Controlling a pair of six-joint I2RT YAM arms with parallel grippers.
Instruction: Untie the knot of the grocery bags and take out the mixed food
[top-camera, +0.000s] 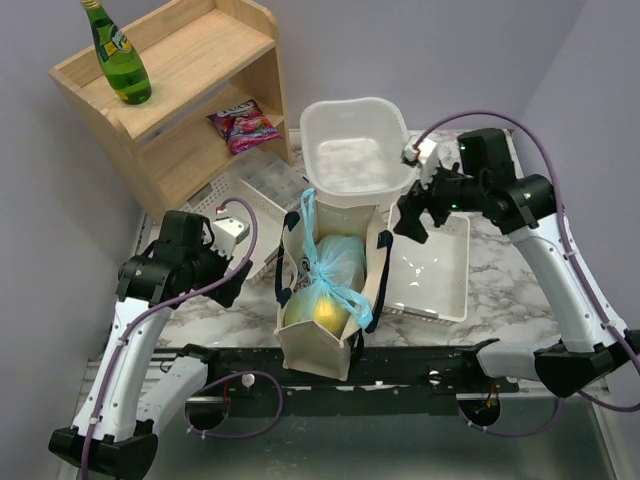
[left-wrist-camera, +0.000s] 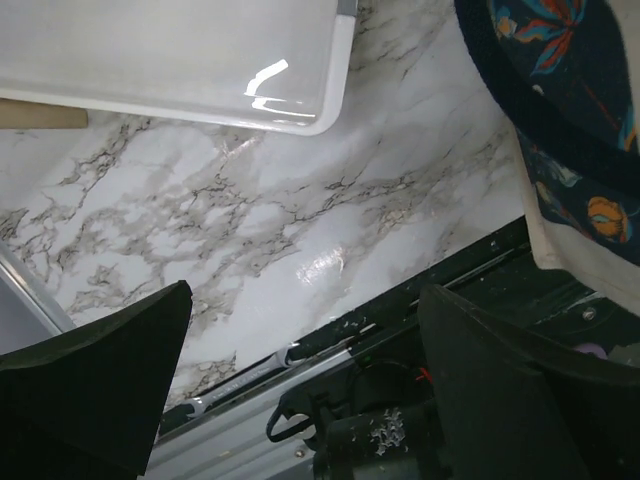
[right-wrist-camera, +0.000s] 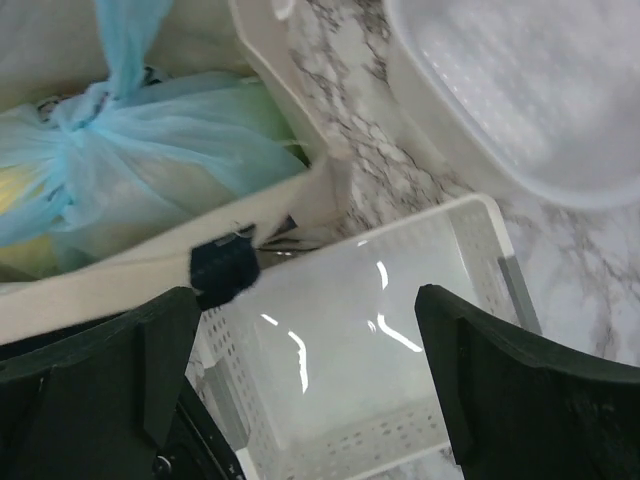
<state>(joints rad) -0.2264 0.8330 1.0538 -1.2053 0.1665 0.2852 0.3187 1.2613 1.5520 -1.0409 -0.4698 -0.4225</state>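
The light-blue grocery bag (top-camera: 338, 262) sits inside a beige canvas tote (top-camera: 312, 350) at the table's front centre. Its handles are tied in a knot (top-camera: 321, 262), which the right wrist view shows as a bunched blue twist (right-wrist-camera: 85, 115). The mixed food shows only as yellow (top-camera: 327, 313) and pale green shapes through the plastic. My left gripper (top-camera: 242, 272) hangs open left of the tote, over bare marble (left-wrist-camera: 300, 390). On the tote's right, my right gripper (top-camera: 410, 215) is open above a white perforated basket (right-wrist-camera: 305, 380). Neither touches the bag.
A deep white tub (top-camera: 350, 150) stands behind the tote. The white perforated basket (top-camera: 432, 270) lies to its right and another white tray (top-camera: 255, 190) to its left. A wooden shelf (top-camera: 200, 50) at back left holds a green bottle (top-camera: 118, 55) and a purple packet (top-camera: 243, 125).
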